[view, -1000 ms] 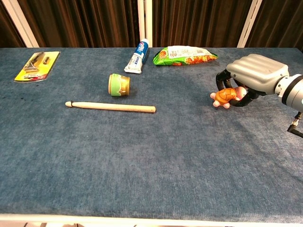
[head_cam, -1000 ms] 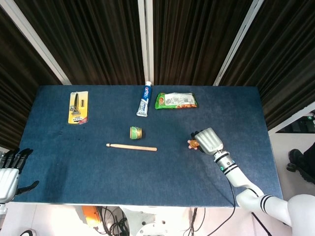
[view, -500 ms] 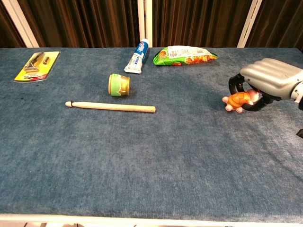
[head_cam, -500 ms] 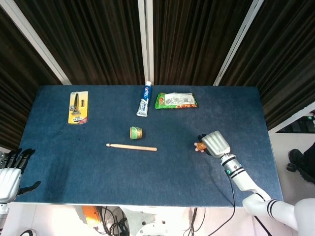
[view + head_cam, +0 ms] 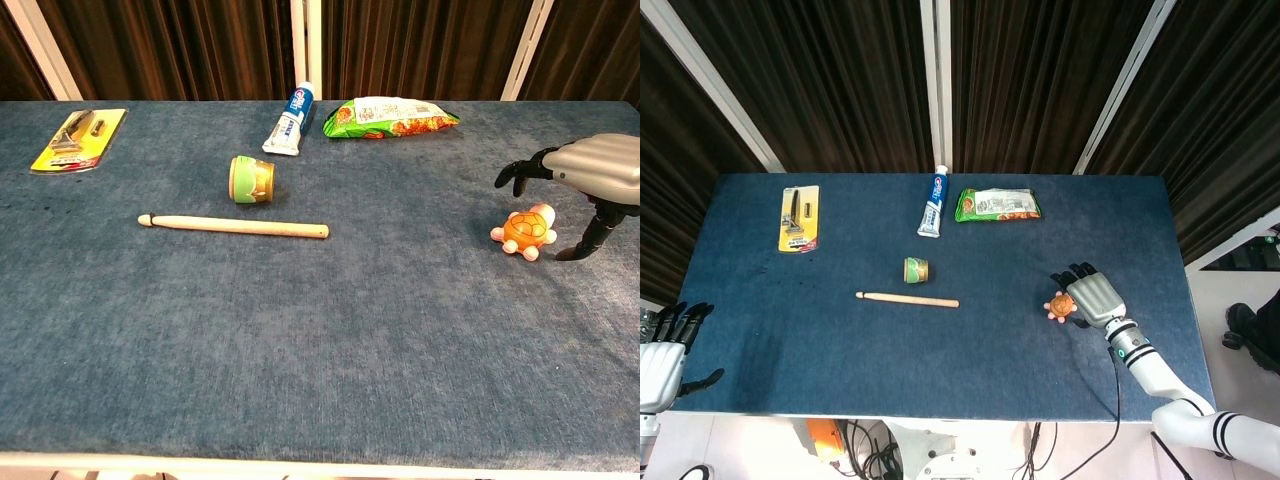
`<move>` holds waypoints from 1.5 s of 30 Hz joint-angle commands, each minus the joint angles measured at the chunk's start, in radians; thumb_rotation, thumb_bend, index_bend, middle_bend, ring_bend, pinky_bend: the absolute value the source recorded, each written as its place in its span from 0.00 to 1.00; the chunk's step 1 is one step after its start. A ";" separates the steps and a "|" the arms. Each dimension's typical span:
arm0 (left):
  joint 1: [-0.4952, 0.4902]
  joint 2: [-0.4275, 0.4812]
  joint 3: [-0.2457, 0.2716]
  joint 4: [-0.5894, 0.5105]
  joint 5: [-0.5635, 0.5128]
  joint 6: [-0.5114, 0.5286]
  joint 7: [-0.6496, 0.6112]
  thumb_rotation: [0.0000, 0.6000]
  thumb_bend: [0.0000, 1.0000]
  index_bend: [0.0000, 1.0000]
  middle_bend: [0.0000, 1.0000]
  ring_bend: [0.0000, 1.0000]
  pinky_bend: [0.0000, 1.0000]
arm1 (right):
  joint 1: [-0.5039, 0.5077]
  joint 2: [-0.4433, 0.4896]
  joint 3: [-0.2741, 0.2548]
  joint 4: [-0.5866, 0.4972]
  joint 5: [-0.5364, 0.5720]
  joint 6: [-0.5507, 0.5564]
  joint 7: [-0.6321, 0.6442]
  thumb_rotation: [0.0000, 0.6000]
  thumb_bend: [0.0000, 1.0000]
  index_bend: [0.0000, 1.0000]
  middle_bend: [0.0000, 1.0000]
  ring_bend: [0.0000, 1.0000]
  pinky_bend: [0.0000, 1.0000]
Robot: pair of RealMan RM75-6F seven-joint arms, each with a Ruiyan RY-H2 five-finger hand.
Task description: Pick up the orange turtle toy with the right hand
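Task thing: the small orange plastic turtle toy with pink feet [image 5: 526, 231] sits upright on the blue felt-covered bench [image 5: 330, 340], toward its right side, well apart from everything else.

Right hand: your grey robotic right hand [image 5: 580, 180] hangs just beside and above the turtle, on its right. Its dark fingers [image 5: 520, 172] are spread apart and it holds nothing. In the chest view one fingertip points down at the bench just right of the toy; no finger plainly touches the shell.

Left hand: your left hand [image 5: 662, 350] sits off the bench's near left corner, fingers apart, empty, well away from the work.

Progress: by my reading, nothing is secured. The turtle rests on the bench and is not in your grip, but it was earlier: you have held it and now let it go.

Next move calls for: drawing the open fingers clear of the shell, leaving the turtle on the bench. It looks small and rounded, so it may slip out sideways.

Bystanders: a wooden drumstick [image 5: 233, 225], a small green-and-yellow tin [image 5: 251, 179], a white-and-blue toothpaste tube [image 5: 291, 118], a green snack packet [image 5: 390, 116] and a yellow carded razor pack [image 5: 79, 139], all well clear to the left.
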 commanded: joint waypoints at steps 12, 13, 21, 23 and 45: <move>-0.001 -0.002 0.001 0.014 -0.003 -0.005 -0.019 1.00 0.13 0.11 0.08 0.00 0.05 | 0.000 -0.075 -0.008 0.092 -0.074 0.057 0.043 1.00 0.29 0.64 0.49 0.40 0.30; -0.001 -0.003 0.001 0.015 -0.004 -0.006 -0.020 1.00 0.13 0.11 0.08 0.00 0.05 | 0.000 -0.082 -0.009 0.100 -0.071 0.055 0.033 1.00 0.30 0.68 0.52 0.43 0.31; -0.005 -0.003 -0.002 0.012 0.002 -0.001 -0.019 1.00 0.13 0.11 0.08 0.00 0.05 | -0.002 -0.122 0.008 0.118 -0.043 0.074 -0.055 1.00 0.43 0.99 0.77 0.69 0.49; -0.005 -0.002 -0.001 0.012 0.001 -0.002 -0.019 1.00 0.13 0.11 0.08 0.00 0.05 | -0.006 -0.127 0.009 0.122 -0.043 0.082 -0.056 1.00 0.44 1.00 0.79 0.71 0.50; -0.013 0.018 -0.011 -0.027 -0.002 -0.002 0.001 1.00 0.13 0.11 0.08 0.00 0.05 | -0.288 0.171 -0.025 -0.152 -0.075 0.437 0.192 1.00 0.00 0.00 0.00 0.00 0.00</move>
